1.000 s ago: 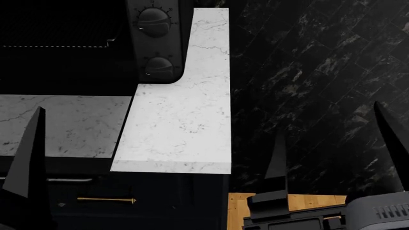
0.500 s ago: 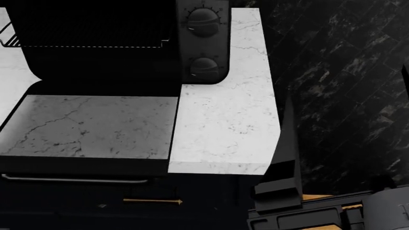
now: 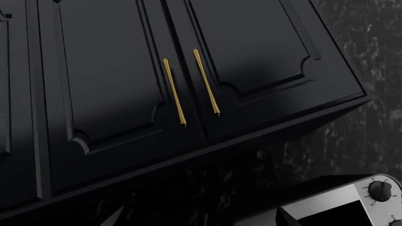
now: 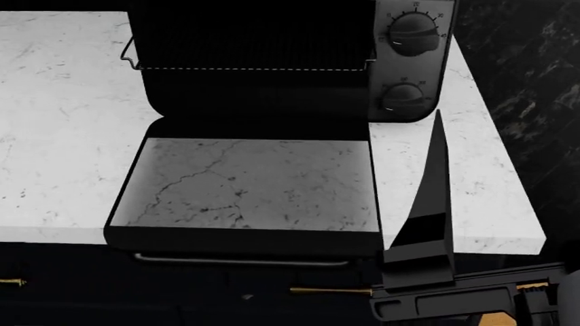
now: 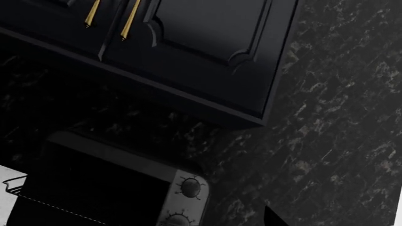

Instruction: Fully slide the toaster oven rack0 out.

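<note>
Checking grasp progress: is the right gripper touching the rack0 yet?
Apart. In the head view the right gripper stands over the countertop beside the open door, well short of the rack0.

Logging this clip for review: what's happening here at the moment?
The robot faces a toaster oven on a marble counter. Its glass door lies folded down, open. The rack0 sits in the cavity, its front edge showing. The right gripper hovers beside the door, touching nothing. The left gripper isn't visible in the head view.
</note>
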`<state>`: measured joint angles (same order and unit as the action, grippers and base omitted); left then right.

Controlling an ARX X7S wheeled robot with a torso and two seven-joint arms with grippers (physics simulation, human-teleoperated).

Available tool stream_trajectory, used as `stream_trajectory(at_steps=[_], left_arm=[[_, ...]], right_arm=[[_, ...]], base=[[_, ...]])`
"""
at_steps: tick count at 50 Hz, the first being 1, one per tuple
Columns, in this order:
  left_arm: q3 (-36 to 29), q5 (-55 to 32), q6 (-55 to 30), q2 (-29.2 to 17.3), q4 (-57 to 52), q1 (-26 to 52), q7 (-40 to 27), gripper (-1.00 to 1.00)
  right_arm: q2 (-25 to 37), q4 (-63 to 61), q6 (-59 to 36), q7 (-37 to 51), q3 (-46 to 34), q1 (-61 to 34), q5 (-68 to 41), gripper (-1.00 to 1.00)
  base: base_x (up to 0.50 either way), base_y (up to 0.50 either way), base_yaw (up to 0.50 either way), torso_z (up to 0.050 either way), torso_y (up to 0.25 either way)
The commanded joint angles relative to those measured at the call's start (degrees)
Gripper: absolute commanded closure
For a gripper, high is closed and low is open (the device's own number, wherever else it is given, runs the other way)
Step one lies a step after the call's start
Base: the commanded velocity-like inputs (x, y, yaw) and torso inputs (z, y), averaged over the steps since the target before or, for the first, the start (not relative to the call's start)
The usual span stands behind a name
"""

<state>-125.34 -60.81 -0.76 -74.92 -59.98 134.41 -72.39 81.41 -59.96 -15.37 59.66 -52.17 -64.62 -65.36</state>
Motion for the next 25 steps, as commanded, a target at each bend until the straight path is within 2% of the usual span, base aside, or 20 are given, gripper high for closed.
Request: stream_trajectory(at_steps=[1, 8, 13, 25], left_arm=[[-0.54, -0.15, -0.19, 0.19, -0.01, 0.43, -0.32, -1.0], [-0.78, -0.05, -0.22, -0.4, 0.0, 0.41, -0.05, -1.0], [1.34, -1.47, -0.99, -1.19, 0.0, 0.32, 0.64, -1.0], [2.08, -1.42, -0.43, -2.52, 0.05, -0.41, 1.24, -1.0]], right_arm=[[1.12, 0.03, 1.11, 1.27, -8.47, -8.68, -0.92, -1.0], [0.39, 0.7, 0.83, 2.32, -9.37, -11.63, -3.57, -1.0], [-1.76, 0.36, -1.89, 1.51, -7.66, -15.3, -7.07, -1.0], [-5.38, 0.23, -6.07, 2.32, -8.85, -18.38, -8.3, -1.0]], base=[[0.04, 0.5, 0.0, 0.048, 0.07], [0.06, 0.47, 0.0, 0.048, 0.071], [0.0, 0.0, 0.0, 0.048, 0.07], [0.49, 0.0, 0.0, 0.048, 0.071]])
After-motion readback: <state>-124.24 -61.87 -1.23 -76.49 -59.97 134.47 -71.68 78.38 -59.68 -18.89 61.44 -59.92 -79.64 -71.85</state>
